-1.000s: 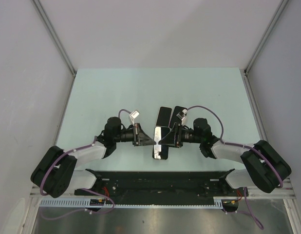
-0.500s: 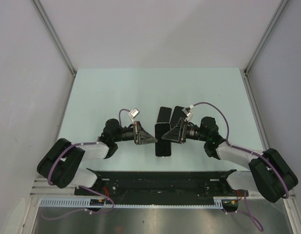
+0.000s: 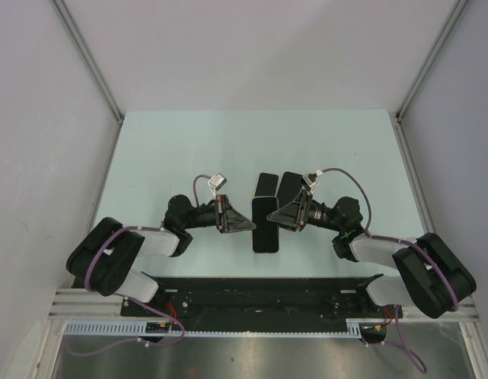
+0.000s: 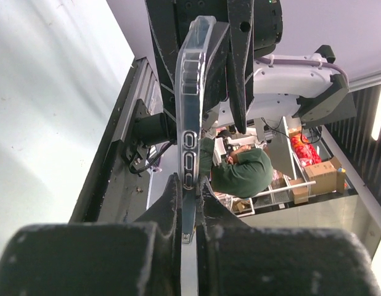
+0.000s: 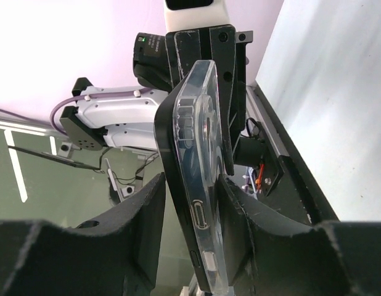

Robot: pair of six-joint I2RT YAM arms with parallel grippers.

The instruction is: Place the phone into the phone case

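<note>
A black phone (image 3: 265, 233) sits against a clear phone case, held above the table between both arms. In the left wrist view the case's clear rim (image 4: 189, 92) runs edge-on into my left gripper (image 4: 188, 185), which is shut on it. In the right wrist view the phone (image 5: 172, 142) lies against the clear case (image 5: 206, 154). My right gripper (image 5: 192, 182) straddles both, one finger on the case, the other at the phone's edge. From above, the left gripper (image 3: 253, 226) and right gripper (image 3: 272, 219) meet at the phone from either side.
Two flat black rectangles (image 3: 266, 185) (image 3: 290, 187) lie on the pale green table (image 3: 165, 150) just beyond the held phone. Grey walls close in the sides and back. The black base rail (image 3: 260, 288) runs along the near edge.
Both wrists have turned and the phone with its case has shifted slightly right, now showing a dark face from above. The right arm's elbow has barely moved. The left grip is unchanged.
</note>
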